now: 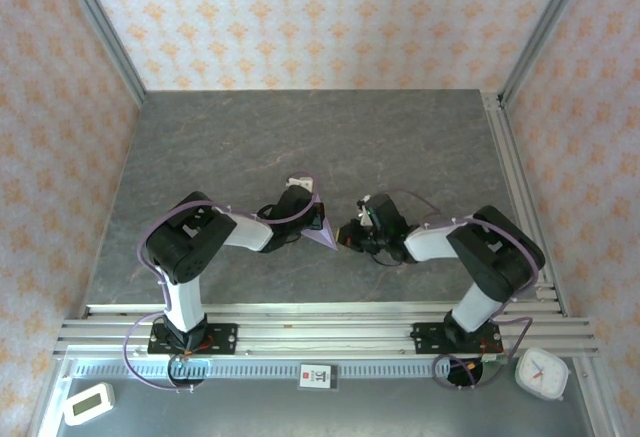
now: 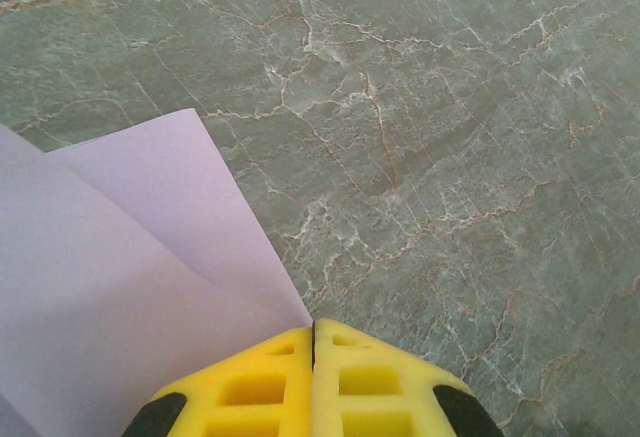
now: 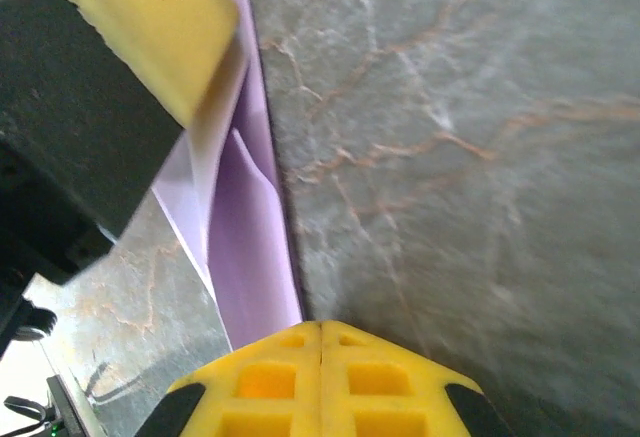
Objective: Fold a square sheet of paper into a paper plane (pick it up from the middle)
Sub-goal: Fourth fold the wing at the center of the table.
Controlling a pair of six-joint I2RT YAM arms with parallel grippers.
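Top external view shows you both arms meeting over the middle of the grey marbled table. The sheet of paper is a small lilac triangle between the left gripper and the right gripper. This view also gives you the white timer and the round clock on the near ledge. From the left wrist you get the detail: its yellow pads are clenched together, a corner of the folded sheet runs into their seam, and two layers fan off to the left. From the right wrist you see its pads likewise shut beside the sheet's narrow end, the paper standing edge-on, with the left gripper's pad at its far end.
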